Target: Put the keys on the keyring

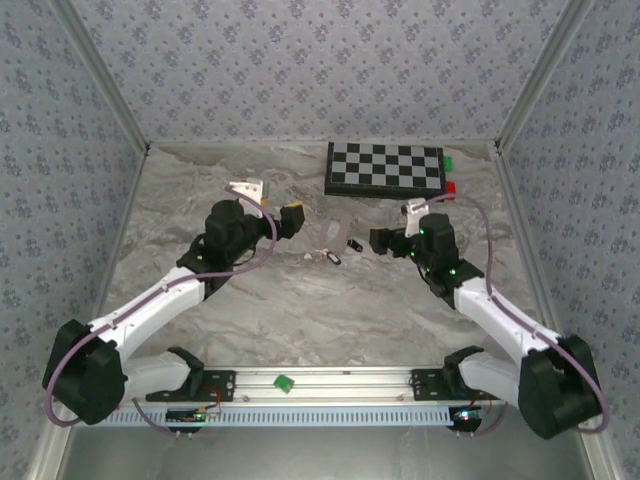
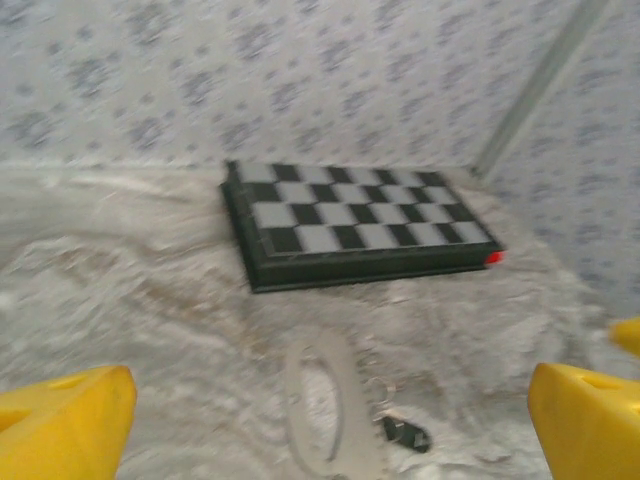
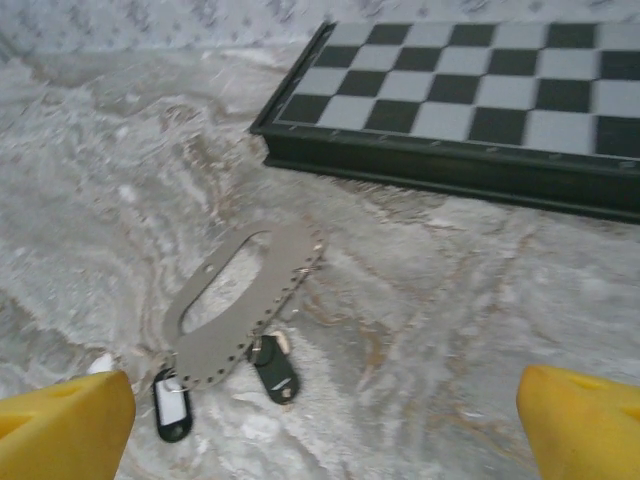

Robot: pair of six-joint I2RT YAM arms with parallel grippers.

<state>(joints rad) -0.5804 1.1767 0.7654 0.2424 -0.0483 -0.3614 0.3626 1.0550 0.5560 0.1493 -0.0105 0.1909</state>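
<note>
The keyring (image 3: 240, 300) is a flat grey oval loop with holes along one edge, lying on the marbled table. Two dark-headed keys lie at its near end, one key (image 3: 275, 368) on the right and the other key (image 3: 172, 405) on the left; both touch its edge. My right gripper (image 3: 325, 425) is open just short of them, yellow fingertips (image 3: 70, 420) far apart and nothing between them. The left wrist view is blurred; my left gripper (image 2: 328, 420) is open high up and to the left of the keyring (image 2: 320, 400), a dark key (image 2: 405, 435) beside it. From above, the keys (image 1: 333, 258) lie between left gripper (image 1: 272, 200) and right gripper (image 1: 398, 224).
A folded chessboard (image 1: 385, 168) lies at the back right, with a green block (image 1: 449, 162) and a red block (image 1: 451, 186) at its right end. A small green block (image 1: 283, 381) sits on the rail between the arm bases. Patterned walls enclose the table.
</note>
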